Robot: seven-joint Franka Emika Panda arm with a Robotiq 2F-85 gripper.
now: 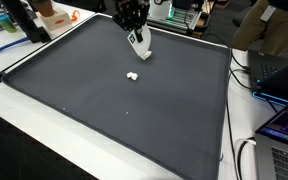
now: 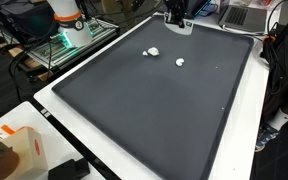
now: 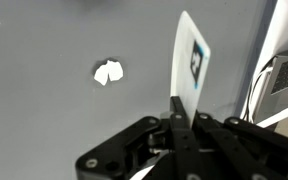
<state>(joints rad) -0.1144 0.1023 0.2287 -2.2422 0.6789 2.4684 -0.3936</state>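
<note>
The white card (image 3: 189, 58) with the blue mark hangs tilted, pinched by its upper edge in the tool (image 3: 181, 106), which is clamped narrow on it over the far end of the dark mat (image 1: 104, 110). This looks like the carrying step. A small white scrap (image 3: 108, 72) lies on the mat nearby, apart from the card, so the next move calls for a firm grip and a path clear of it.

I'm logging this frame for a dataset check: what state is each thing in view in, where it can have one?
gripper: jaws shut on the white card
white card: pinched at one end, sticking out past the jaws, tilted
small white scrap: lying loose on the mat, apart from the card
black mat: spread flat
laptop: open, screen lit
</note>
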